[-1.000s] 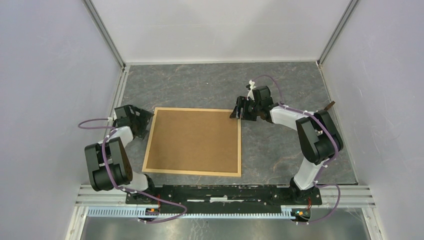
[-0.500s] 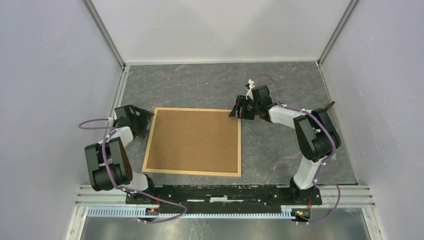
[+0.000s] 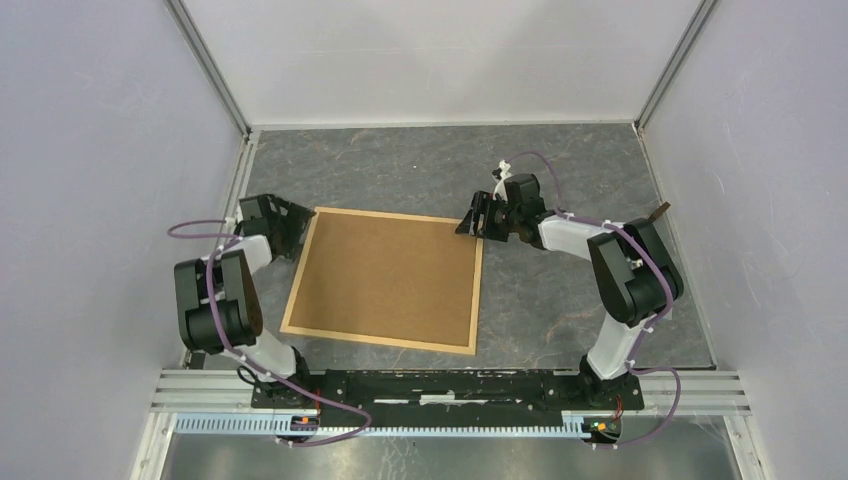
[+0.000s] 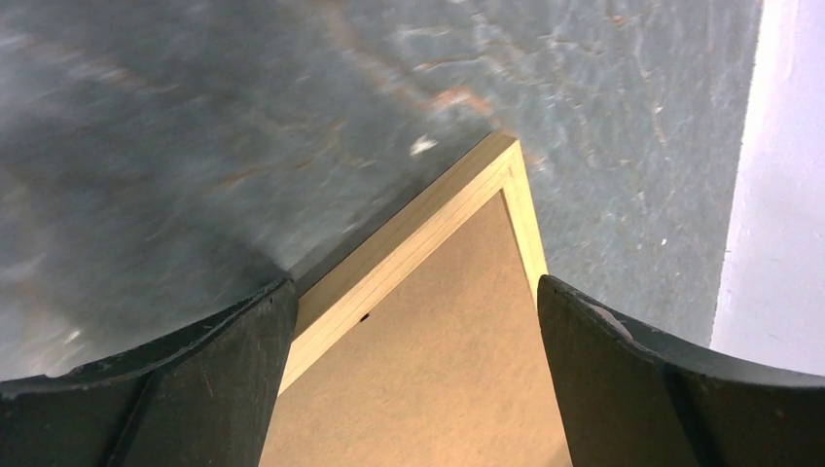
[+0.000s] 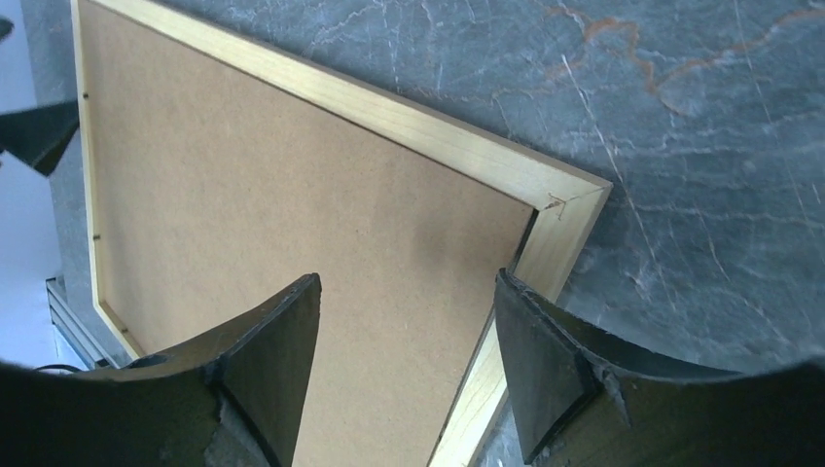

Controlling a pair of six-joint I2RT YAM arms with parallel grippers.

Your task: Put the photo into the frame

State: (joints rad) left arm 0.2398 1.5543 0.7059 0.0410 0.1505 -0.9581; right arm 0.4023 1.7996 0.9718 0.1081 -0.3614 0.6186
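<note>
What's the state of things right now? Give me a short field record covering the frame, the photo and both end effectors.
frame: flat on the table, back side up
backing board: fills the frame opening
photo: not visible in any view
left end effector: open, fingers either side of the frame's far-left corner
right end effector: open, fingers either side of the far-right corner
contact: cannot tell for either
</note>
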